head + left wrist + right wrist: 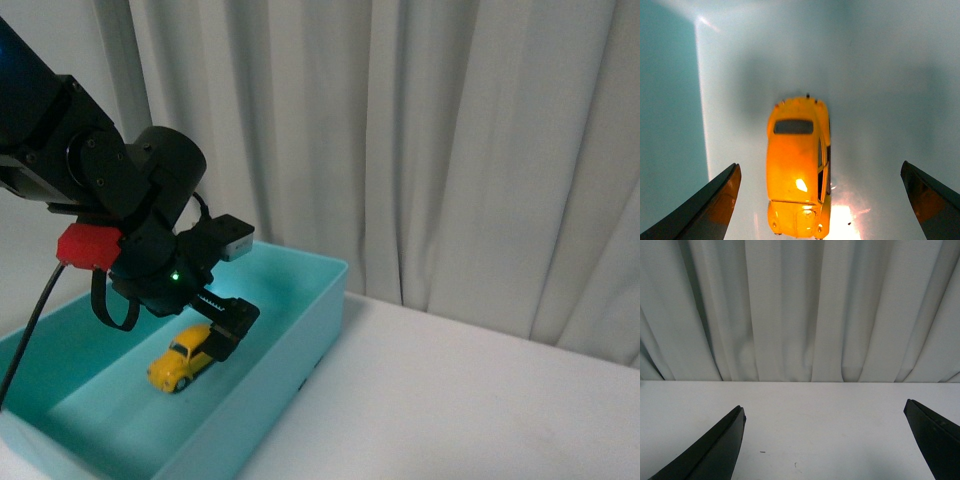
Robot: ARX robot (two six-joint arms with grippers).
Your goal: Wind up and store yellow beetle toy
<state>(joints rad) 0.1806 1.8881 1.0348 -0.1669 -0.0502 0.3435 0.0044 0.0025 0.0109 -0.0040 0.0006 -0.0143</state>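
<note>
Toy: a small, glossy yellow beetle toy (182, 360) sits inside a teal plastic bin (318, 318).
Left gripper (820, 167): its wrist view shows it spread wide, the toy between, untouched.
Right gripper (824, 410): seen only by its wrist camera, spread above a white table (830, 440).

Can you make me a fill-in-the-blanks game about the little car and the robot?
1. The toy car lying in the blue-green bin is coloured ____.
2. The gripper hanging over the car belongs to the robot's ____ arm.
3. That gripper's jaws are ____, one on each side of the car and not touching it.
4. Behind the white table hangs a pale ____.

Missing words: yellow, left, open, curtain.
</note>
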